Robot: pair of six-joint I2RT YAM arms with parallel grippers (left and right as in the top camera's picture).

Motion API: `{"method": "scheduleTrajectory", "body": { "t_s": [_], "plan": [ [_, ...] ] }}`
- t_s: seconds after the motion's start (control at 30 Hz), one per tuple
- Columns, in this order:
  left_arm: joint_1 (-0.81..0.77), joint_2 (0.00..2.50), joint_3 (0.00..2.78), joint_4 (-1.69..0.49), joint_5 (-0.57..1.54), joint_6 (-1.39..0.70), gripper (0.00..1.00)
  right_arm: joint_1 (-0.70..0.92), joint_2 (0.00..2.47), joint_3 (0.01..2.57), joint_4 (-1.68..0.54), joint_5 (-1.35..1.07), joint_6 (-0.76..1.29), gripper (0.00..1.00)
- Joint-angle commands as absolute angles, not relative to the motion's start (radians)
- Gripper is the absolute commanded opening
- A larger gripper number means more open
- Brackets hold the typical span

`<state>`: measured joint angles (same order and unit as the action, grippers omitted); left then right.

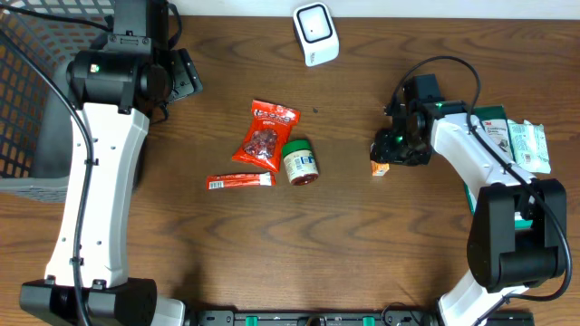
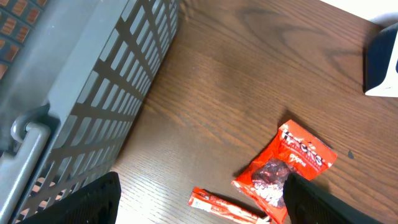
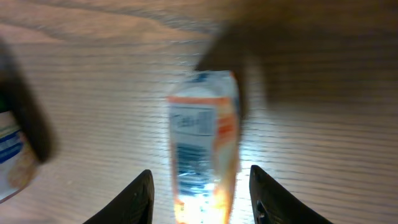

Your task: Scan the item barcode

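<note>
Right wrist view: right gripper [image 3: 200, 183] approx half-open, straddling small orange packet [image 3: 202, 134] on counter [image 3: 323, 124], not gripping. Left gripper [image 2: 202, 183] wide open, empty. Risk: off-centre close could tip pkt, barcode ends up facing away from scanner [image 1: 315, 34].

Orange-and-white packet [image 3: 204, 143] blurred, lettering unreadable, lower end off-frame.
</note>
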<state>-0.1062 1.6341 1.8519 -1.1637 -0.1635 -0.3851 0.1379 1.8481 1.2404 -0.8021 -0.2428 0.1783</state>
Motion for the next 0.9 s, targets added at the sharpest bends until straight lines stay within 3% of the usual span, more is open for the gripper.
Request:
{"method": "scheduleTrajectory", "body": {
  "t_s": [0.0,0.6,0.87],
  "plan": [
    [-0.103,1.614,1.858,-1.167,-0.173,-0.379,0.84,0.139,1.843,1.243,-0.804,-0.294,0.159,0.45],
    [-0.103,1.614,1.858,-1.166,-0.173,-0.379,0.84,0.225,1.84,1.257,-0.751,-0.527,0.062,0.5],
    [-0.103,1.614,1.858,-1.166,-0.173,-0.379,0.84,0.16,1.824,1.262,-0.747,-0.442,0.147,0.47]
  ]
}}
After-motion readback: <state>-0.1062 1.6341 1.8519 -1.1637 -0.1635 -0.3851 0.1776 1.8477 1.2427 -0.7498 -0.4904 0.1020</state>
